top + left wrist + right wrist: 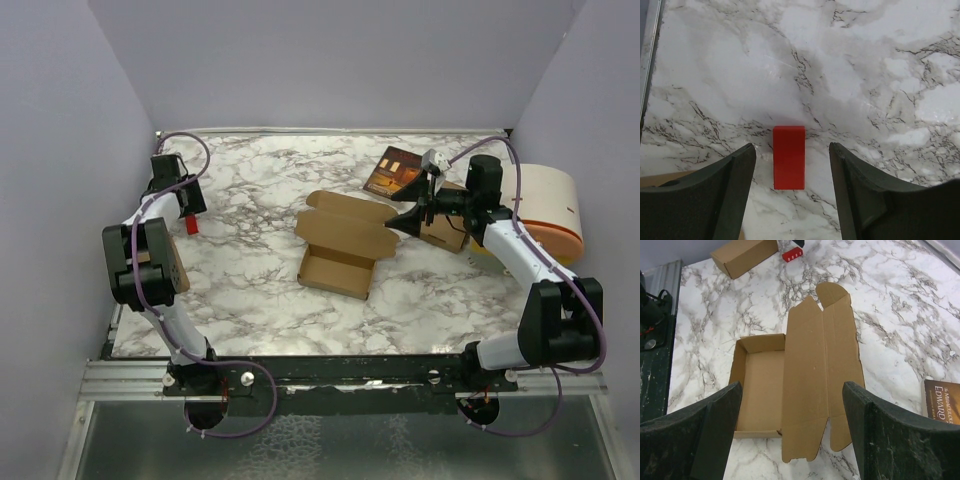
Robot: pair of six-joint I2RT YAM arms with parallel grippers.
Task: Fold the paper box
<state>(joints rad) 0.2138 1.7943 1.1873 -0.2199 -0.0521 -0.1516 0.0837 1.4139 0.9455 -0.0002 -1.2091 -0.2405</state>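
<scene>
Two arms reach out: right gripper (791,387) spread wide by one half-folded tan cardboard paper box (340,245), left gripper (792,146) spread wide astride one small red block (789,157) well left of it.

The tan, die-cut cardboard paper box (340,245) lies mid-bench on the white marbled bench (250,200), its tray part nearest the arms and its flaps spread flat behind it. The right pincer (405,218) hangs just right of the box. Behind that lies the dark reddish-brown printed booklet (395,172), and the round white drum with an orange band (545,205) sits at the right edge. Far left, the left pincer (190,205) hangs over a small red rectangular block (191,224), which sits between its fingers, touching neither. A closed tan cardboard carton (742,255) lies near the block.
</scene>
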